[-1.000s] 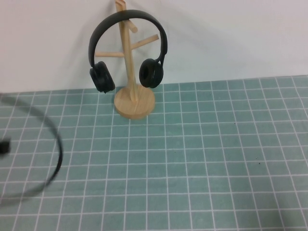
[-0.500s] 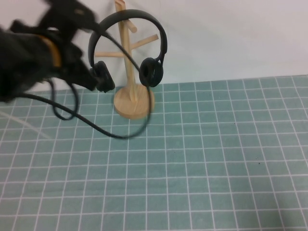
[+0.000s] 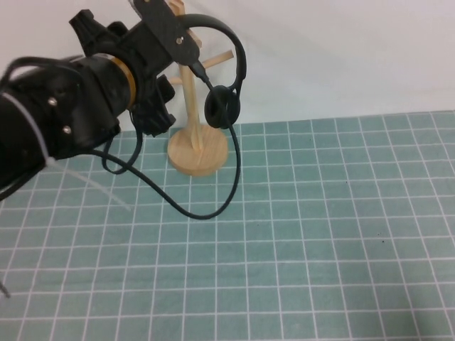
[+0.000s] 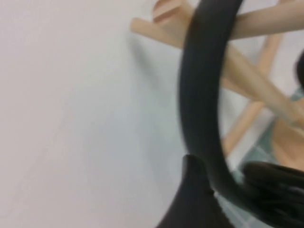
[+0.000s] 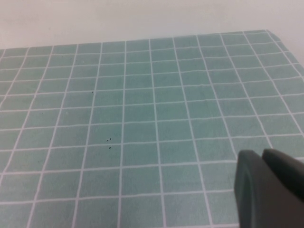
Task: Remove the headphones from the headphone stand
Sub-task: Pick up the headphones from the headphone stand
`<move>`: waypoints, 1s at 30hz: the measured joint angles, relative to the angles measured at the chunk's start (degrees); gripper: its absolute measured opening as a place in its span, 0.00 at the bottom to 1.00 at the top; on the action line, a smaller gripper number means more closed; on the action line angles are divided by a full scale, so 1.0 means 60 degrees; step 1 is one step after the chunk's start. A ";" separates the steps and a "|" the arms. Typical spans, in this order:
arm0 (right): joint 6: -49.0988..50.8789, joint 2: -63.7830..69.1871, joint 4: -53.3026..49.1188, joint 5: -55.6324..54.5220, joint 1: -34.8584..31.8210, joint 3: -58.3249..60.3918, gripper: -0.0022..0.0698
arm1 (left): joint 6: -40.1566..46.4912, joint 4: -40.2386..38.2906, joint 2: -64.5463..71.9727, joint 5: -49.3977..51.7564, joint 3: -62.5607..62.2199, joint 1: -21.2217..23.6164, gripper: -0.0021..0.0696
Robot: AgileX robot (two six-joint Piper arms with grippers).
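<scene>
While the headphones (image 3: pixel 226 78) hang over the top of the headphone stand (image 3: pixel 196 138) at about twelve o'clock on the green gridded mat (image 3: pixel 298 234), a thin matte black headband is seen arched across the wooden pegs, with one round padded cup beside the pole at three o'clock of it. The other cup is hidden by the left gripper (image 3: pixel 167 32), which is raised at the headband's nine o'clock side; whether its fingers are parted cannot be told. The right gripper (image 5: pixel 268 185) is seen only as a dark edge above the bare mat, its state unclear.
</scene>
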 joint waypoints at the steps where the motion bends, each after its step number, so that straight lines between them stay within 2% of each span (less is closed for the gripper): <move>1: 0.0000 0.0000 0.0000 0.0000 0.0000 0.0000 0.02 | -0.0353 0.0433 0.0094 -0.0043 0.0000 0.0041 0.64; 7: 0.0000 0.0000 0.0000 0.0000 0.0000 0.0000 0.02 | -0.3719 0.3940 0.0671 -0.0322 -0.0065 0.0416 0.68; 10: 0.0000 0.0000 0.0000 0.0000 0.0000 0.0000 0.02 | -0.4822 0.5005 0.0970 -0.0435 -0.0255 0.0494 0.69; 15: 0.0000 0.0000 0.0000 0.0000 0.0000 0.0000 0.02 | -0.5339 0.5521 0.1535 -0.0472 -0.0731 0.0494 0.69; 27: 0.0000 0.0000 0.0000 0.0000 0.0000 0.0000 0.02 | -0.5397 0.5810 0.2740 0.0354 -0.1913 0.0662 0.69; 30: 0.0000 0.0000 0.0000 0.0000 0.0000 0.0000 0.02 | -0.5397 0.5831 0.2861 0.0375 -0.1995 0.0690 0.64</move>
